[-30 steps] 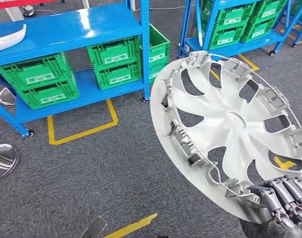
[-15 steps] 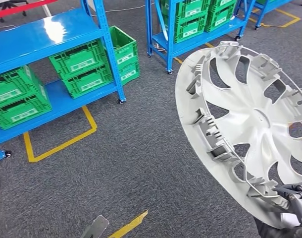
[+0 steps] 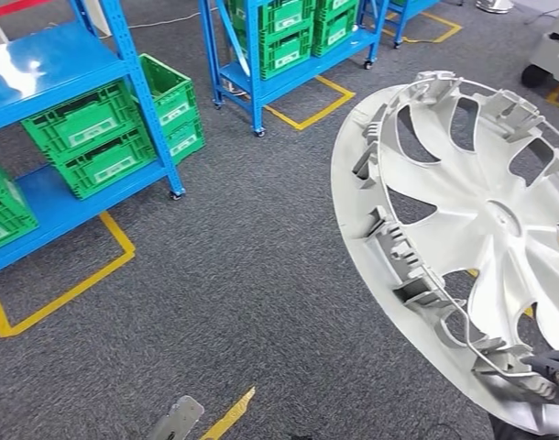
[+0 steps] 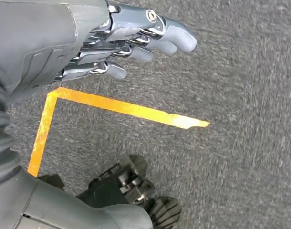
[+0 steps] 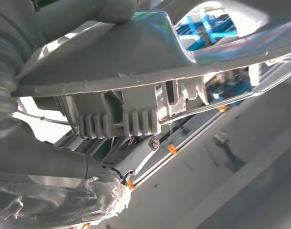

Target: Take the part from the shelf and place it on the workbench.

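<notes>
Head view — hubcap (image 3: pixel 470 229) tilted, ribbed back toward camera — rim in right hand (image 3: pixel 550 385)'s grip.

wheel cover (image 3: pixel 464 229) cut off at right edge, right hand (image 3: pixel 550 380) mostly hidden, fingers perhaps gripping

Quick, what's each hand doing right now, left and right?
Left hand: open, holding nothing, above the carpet.
Right hand: holding the wheel cover by its lower rim.
</notes>
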Action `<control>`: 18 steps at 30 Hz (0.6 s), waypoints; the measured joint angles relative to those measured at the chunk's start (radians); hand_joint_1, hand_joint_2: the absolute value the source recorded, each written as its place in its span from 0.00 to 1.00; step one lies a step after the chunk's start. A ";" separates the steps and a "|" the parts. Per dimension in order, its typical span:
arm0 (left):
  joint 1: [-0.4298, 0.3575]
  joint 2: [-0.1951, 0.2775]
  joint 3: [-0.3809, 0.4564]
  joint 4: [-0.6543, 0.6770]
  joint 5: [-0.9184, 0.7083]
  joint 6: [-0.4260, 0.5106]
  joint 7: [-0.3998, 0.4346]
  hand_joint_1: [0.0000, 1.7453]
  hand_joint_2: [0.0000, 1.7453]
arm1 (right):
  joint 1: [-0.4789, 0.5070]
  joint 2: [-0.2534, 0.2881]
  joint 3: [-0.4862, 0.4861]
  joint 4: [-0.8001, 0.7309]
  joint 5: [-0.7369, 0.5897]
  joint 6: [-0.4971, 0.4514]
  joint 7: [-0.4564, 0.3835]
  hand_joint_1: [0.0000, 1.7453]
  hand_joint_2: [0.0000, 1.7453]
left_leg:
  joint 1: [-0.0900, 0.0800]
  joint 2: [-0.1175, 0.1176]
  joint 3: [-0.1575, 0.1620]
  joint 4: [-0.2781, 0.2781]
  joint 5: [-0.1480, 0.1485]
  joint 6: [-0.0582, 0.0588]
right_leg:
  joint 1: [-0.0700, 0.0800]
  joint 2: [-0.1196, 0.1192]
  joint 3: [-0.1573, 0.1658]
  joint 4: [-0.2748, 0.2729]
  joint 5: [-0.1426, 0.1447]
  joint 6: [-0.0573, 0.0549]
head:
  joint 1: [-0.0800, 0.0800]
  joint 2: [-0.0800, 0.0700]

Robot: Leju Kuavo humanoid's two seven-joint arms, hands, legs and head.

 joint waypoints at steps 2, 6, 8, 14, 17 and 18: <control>0.000 0.000 -0.002 0.000 -0.001 0.001 0.000 0.00 1.00 | 0.002 0.000 -0.005 0.000 0.000 0.000 0.000 1.00 1.00 | 0.000 0.029 0.000 0.000 -0.001 -0.001 | -0.001 -0.008 0.023 -0.021 0.024 0.004 | 0.000 0.000; -0.003 -0.002 -0.004 0.000 -0.002 0.001 0.000 0.00 1.00 | 0.002 0.002 -0.012 -0.004 0.000 0.000 0.000 1.00 1.00 | -0.008 0.069 0.008 0.005 -0.009 -0.017 | 0.004 -0.080 0.175 -0.270 0.104 -0.012 | -0.001 0.000; -0.004 -0.002 -0.005 0.000 -0.002 0.001 0.000 0.00 1.00 | 0.002 0.005 -0.016 -0.006 0.000 0.000 -0.004 1.00 1.00 | -0.013 0.085 0.011 0.006 -0.010 -0.025 | 0.007 -0.068 0.178 -0.278 0.105 -0.026 | -0.004 0.000; -0.007 0.000 -0.010 0.000 0.000 -0.009 0.002 0.00 1.00 | 0.006 0.038 -0.055 -0.015 0.000 0.000 -0.112 1.00 1.00 | -0.003 -0.006 -0.078 0.219 -0.143 -0.046 | 0.000 -0.003 0.165 -0.281 0.121 -0.057 | -0.009 0.000; 0.000 0.004 -0.010 0.000 0.006 -0.012 0.002 0.00 1.00 | 0.007 0.058 -0.084 -0.017 0.000 0.000 -0.153 1.00 1.00 | -0.003 -0.021 -0.115 0.288 -0.133 -0.040 | 0.004 0.041 0.164 -0.280 0.123 -0.059 | -0.008 0.000; 0.000 0.004 -0.010 0.000 0.008 -0.012 0.002 0.00 1.00 | 0.008 0.064 -0.091 -0.018 0.000 0.000 -0.161 1.00 1.00 | -0.003 -0.029 -0.093 0.236 -0.094 -0.036 | 0.004 0.055 0.166 -0.280 0.123 -0.058 | -0.008 0.000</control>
